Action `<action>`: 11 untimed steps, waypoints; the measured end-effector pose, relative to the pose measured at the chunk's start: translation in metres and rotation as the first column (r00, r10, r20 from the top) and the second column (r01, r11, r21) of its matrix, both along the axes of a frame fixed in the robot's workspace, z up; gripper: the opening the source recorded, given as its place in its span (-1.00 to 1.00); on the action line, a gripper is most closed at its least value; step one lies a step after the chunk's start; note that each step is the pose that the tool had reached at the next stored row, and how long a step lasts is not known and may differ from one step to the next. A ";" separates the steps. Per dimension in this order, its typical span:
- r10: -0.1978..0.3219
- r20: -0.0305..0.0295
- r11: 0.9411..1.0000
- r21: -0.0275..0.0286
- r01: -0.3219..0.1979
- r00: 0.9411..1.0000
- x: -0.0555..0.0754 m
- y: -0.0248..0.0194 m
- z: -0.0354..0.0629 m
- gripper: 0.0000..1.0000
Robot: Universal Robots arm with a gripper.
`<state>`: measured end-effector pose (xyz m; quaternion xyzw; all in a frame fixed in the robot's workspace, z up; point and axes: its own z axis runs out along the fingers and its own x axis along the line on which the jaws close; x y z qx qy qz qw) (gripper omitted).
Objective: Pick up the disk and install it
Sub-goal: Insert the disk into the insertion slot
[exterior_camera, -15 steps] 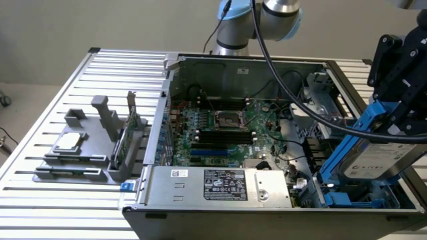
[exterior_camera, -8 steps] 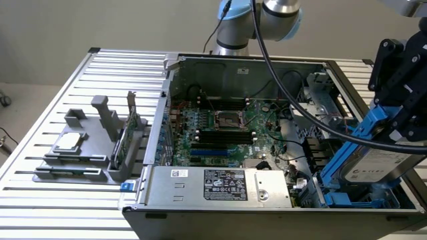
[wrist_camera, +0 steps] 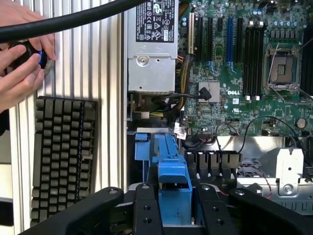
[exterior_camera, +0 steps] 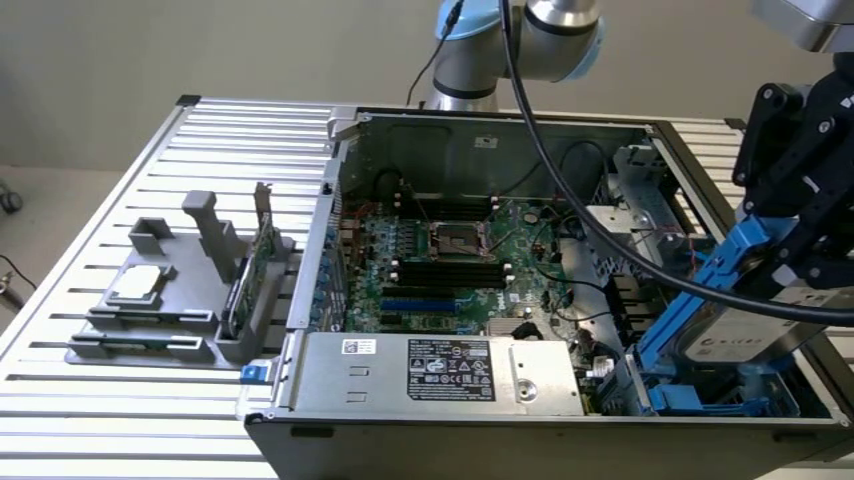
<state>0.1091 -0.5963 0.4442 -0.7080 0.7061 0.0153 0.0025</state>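
Gripper [wrist_camera: 177,208] clamped on flat silver-grey metal disk [exterior_camera: 731,338] with blue plastic rails.
Disk tilted, its low end inside the open grey metal computer case [exterior_camera: 481,135].

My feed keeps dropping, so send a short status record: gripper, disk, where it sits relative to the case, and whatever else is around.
gripper: shut on the disk, on its blue carrier
disk pose: tilted, label side showing, at the exterior view's right
place: over the blue drive bay of the open computer case, not seated; contact with the bay cannot be told
outside case: CPU chip on a grey tray, exterior view's left
person: hands on a small device, near a keyboard
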 end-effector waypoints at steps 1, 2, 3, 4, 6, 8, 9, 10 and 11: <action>0.000 0.000 1.000 0.002 0.000 1.000 0.000 -0.0001 -0.0004 -0.35; 0.001 0.000 1.000 0.003 -0.001 1.000 0.000 -0.0003 -0.0007 -0.35; 0.001 0.000 1.000 0.004 -0.001 1.000 0.000 -0.0006 -0.0010 -0.35; 0.002 0.000 1.000 0.005 -0.002 1.000 0.000 -0.0011 -0.0012 -0.35; 0.002 0.000 1.000 0.006 -0.002 1.000 0.000 -0.0021 -0.0015 -0.35; 0.003 0.000 1.000 0.006 -0.003 1.000 0.000 -0.0032 -0.0018 -0.35; 0.003 0.000 1.000 0.006 -0.003 1.000 0.000 -0.0037 -0.0020 -0.35; 0.004 0.000 1.000 0.007 -0.004 1.000 0.000 -0.0041 -0.0022 -0.35; 0.004 0.000 1.000 0.008 -0.004 1.000 0.000 -0.0046 -0.0026 -0.35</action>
